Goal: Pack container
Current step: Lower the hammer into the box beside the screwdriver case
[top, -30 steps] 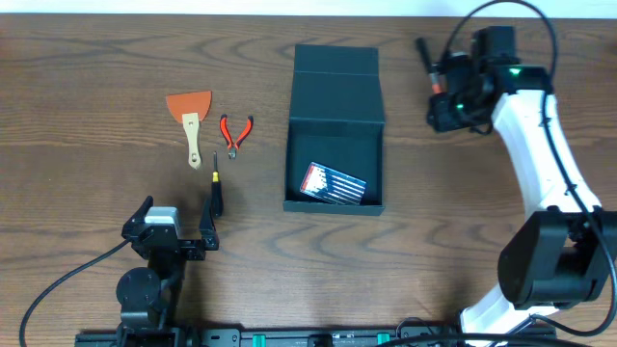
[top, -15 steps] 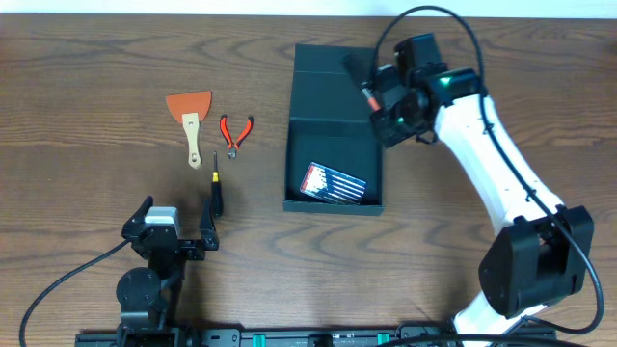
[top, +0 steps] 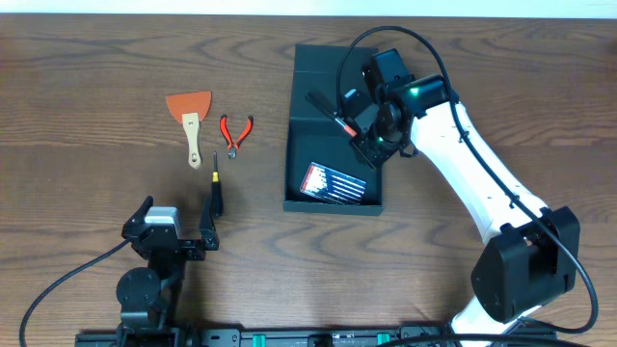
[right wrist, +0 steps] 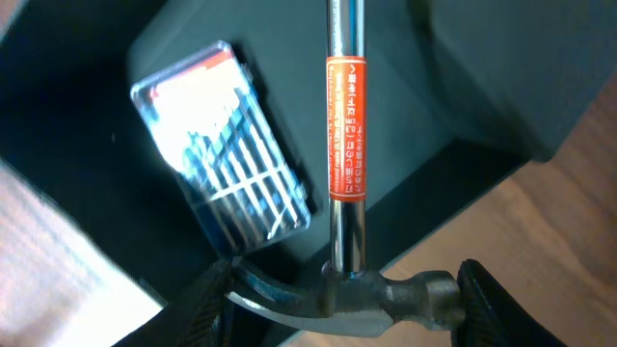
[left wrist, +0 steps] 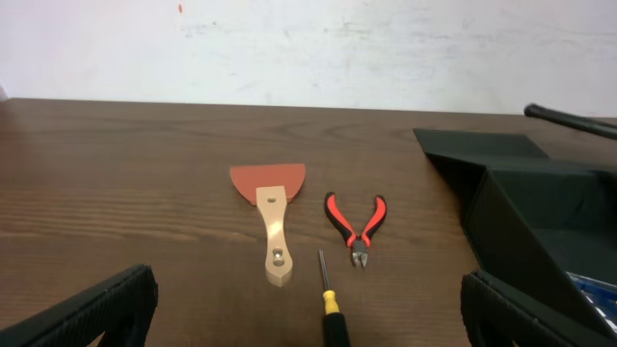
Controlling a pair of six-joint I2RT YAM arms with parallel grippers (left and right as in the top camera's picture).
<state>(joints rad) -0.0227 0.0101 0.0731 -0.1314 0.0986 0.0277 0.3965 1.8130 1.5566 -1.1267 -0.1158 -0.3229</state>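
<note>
Swinging in from the worktop's (top: 96, 58) 2 o'clock corner, the right gripper (top: 362, 123) now hangs over the open container (top: 318, 154), its fingers (right wrist: 487, 294) clamped on a hammer (right wrist: 345, 125) at the head. The container sits just right of centre, with a drill-bit case (top: 335, 183) at its 6 o'clock end. At 7 o'clock rests the left gripper (top: 178, 217), fingers (left wrist: 96, 308) spread wide and empty. Beyond it lie a screwdriver (top: 216, 188), pliers (top: 234, 131) and scraper (top: 190, 111).

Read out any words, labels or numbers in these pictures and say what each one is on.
No text can be read.
Orange label on the shaft of the hammer: white print, too blurred to read.
Drill bit case in the container: its print is too small to read.
</note>
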